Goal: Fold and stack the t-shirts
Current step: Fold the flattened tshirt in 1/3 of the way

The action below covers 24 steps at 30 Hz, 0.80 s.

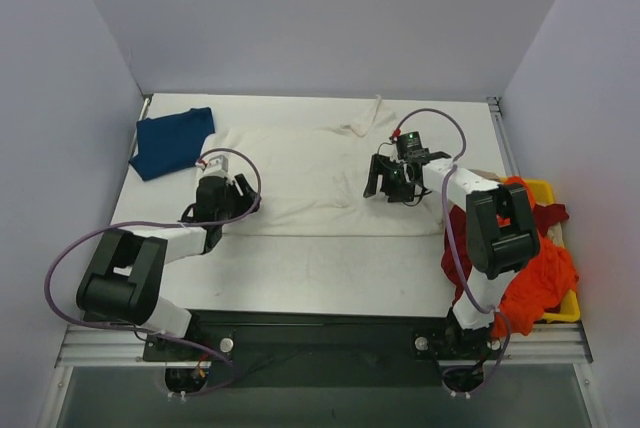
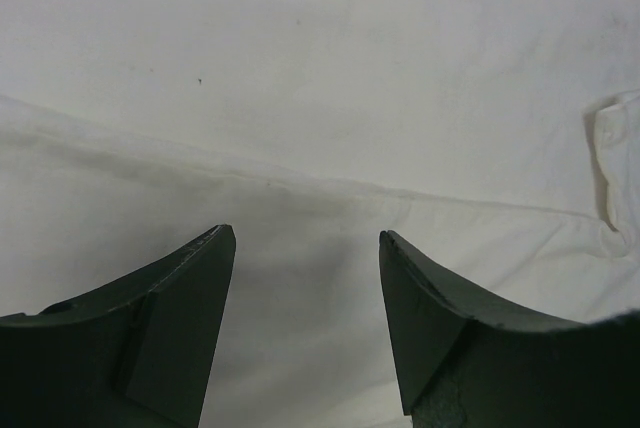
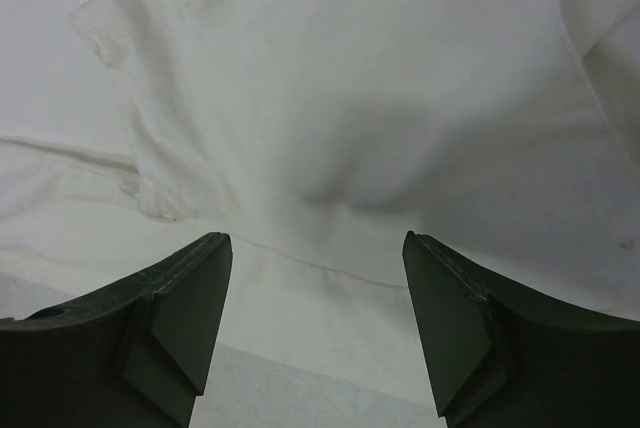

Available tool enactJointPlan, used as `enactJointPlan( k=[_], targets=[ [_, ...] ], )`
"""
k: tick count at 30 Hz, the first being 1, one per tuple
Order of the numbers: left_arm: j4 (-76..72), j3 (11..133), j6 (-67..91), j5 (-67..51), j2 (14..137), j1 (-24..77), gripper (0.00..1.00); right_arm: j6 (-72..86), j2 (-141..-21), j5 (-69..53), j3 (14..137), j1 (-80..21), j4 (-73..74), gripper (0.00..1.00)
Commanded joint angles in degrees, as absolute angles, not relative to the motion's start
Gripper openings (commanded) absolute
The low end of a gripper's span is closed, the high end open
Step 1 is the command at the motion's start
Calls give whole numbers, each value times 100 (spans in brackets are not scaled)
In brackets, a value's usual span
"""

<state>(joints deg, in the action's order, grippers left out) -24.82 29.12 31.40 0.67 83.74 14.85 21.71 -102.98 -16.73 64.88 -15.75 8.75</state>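
A cream t-shirt [image 1: 310, 173] lies spread flat across the middle of the table. A folded dark blue t-shirt [image 1: 170, 141] lies at the far left. Orange [image 1: 535, 283] and dark red [image 1: 548, 216] t-shirts are heaped in the bin at the right. My left gripper [image 1: 228, 196] is open and empty over the cream shirt's left part; its fingers [image 2: 180, 288] frame bare cream cloth [image 2: 300, 98]. My right gripper [image 1: 392, 180] is open and empty over the shirt's right part, above a cloth edge [image 3: 320, 148].
A yellow bin [image 1: 545, 191] stands at the table's right edge, mostly under the heaped shirts. Grey walls close in the back and sides. The bare table front [image 1: 320, 273] lies between the cream shirt and the arm bases.
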Motion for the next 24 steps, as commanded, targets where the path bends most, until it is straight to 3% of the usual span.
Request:
enactJointPlan(
  k=[1,11,24],
  targets=[
    [-3032,3234,3348,-211,8858,1503,70,2259,-10292,-1600,6390,-1617,782,70],
    [-2883,2918,3568,-53,9062,1494,70,2601,-10407,-1073,5741,-1600,1063,67],
    [-2479,1741,3937,246,7780,1573,70,3348,-9213,-124,4107,-2381,993,66]
  ],
)
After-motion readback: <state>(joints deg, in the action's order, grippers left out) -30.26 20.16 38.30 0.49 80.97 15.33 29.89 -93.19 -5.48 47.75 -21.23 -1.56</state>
